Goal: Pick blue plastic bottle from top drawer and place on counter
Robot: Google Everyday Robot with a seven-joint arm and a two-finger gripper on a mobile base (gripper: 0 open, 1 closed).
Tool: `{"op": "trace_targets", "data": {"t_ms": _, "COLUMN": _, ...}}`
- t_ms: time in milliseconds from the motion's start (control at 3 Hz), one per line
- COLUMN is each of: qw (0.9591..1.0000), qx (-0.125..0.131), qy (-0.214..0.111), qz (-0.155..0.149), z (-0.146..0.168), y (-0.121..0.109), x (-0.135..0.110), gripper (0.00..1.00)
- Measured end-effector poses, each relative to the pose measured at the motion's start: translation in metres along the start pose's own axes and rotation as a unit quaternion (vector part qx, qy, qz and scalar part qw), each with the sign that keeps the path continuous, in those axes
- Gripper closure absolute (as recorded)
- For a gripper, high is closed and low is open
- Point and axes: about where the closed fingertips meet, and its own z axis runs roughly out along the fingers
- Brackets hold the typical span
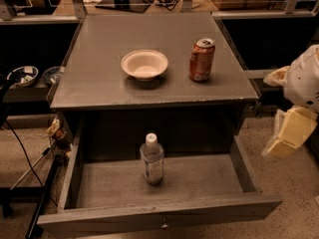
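Observation:
The blue plastic bottle (152, 159) stands upright in the middle of the open top drawer (199, 183), clear with a white cap and a pale label. The drawer is pulled out fully below the counter (99, 73). My gripper (288, 134), pale yellow under a white wrist, hangs at the right edge of the view. It is outside the drawer's right wall, above counter level, and well to the right of the bottle. It holds nothing that I can see.
A white paper bowl (144, 63) and a red-orange soda can (201, 59) stand on the counter. Black shelves flank the cabinet, with metal bowls (24, 75) at left. Cables and a stand leg (30, 168) lie on the speckled floor at left.

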Motion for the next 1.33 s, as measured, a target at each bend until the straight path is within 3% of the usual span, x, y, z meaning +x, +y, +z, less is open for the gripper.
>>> {"op": "trace_targets", "data": {"t_ms": 333, "qw": 0.9996, "qx": -0.024, "qy": -0.012, "qz": 0.012, "z": 0.020, "y": 0.011, "x": 0.002, "gripper": 0.00}}
{"op": "trace_targets", "data": {"t_ms": 667, "qw": 0.9996, "qx": -0.024, "qy": -0.012, "qz": 0.012, "z": 0.020, "y": 0.011, "x": 0.002, "gripper": 0.00}}
{"op": "trace_targets", "data": {"t_ms": 1333, "qw": 0.9979, "qx": -0.036, "qy": -0.024, "qz": 0.049, "z": 0.052, "y": 0.024, "x": -0.005, "gripper": 0.00}}
